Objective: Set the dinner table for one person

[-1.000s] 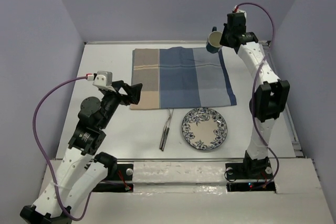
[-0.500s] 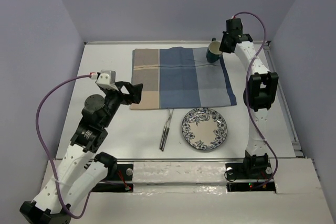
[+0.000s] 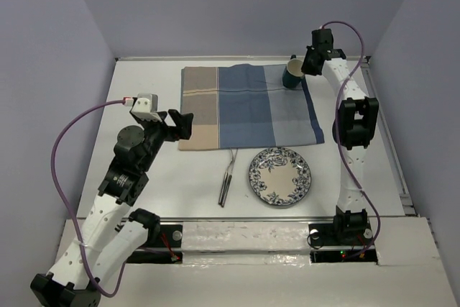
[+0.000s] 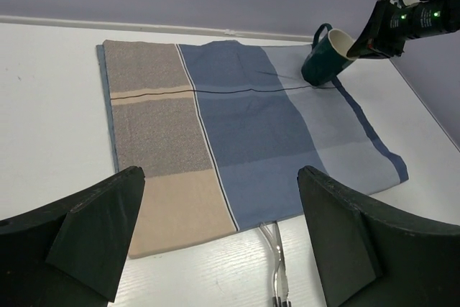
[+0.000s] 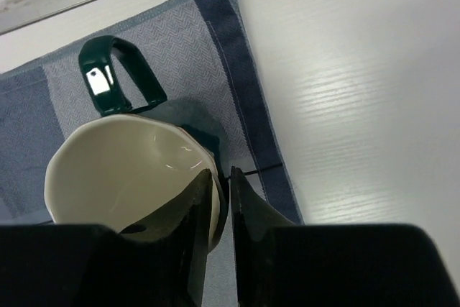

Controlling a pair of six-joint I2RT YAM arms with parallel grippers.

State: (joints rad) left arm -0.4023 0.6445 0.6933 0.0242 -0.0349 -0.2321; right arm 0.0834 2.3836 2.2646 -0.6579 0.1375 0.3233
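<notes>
A dark green mug [image 3: 292, 75] with a cream inside rests on the far right corner of the blue-and-tan striped placemat [image 3: 248, 106], which lies on the white dinner table [image 3: 144, 80]. My right gripper [image 3: 307, 65] is shut on the mug's rim [image 5: 215, 192], one finger inside and one outside; the mug also shows in the left wrist view [image 4: 327, 59]. A blue-patterned plate [image 3: 280, 176] and metal tongs [image 3: 228, 176] lie on the table in front of the placemat. My left gripper [image 3: 185, 125] is open and empty, above the table by the placemat's near left corner.
Grey-purple walls close the table on three sides. The table's near edge carries both arm bases. The tongs' tips [image 4: 277, 257] lie just off the placemat's near edge in the left wrist view.
My right gripper has lowered the mug from the air above the placemat's far right corner down onto it. My left arm has lowered and shifted slightly.
</notes>
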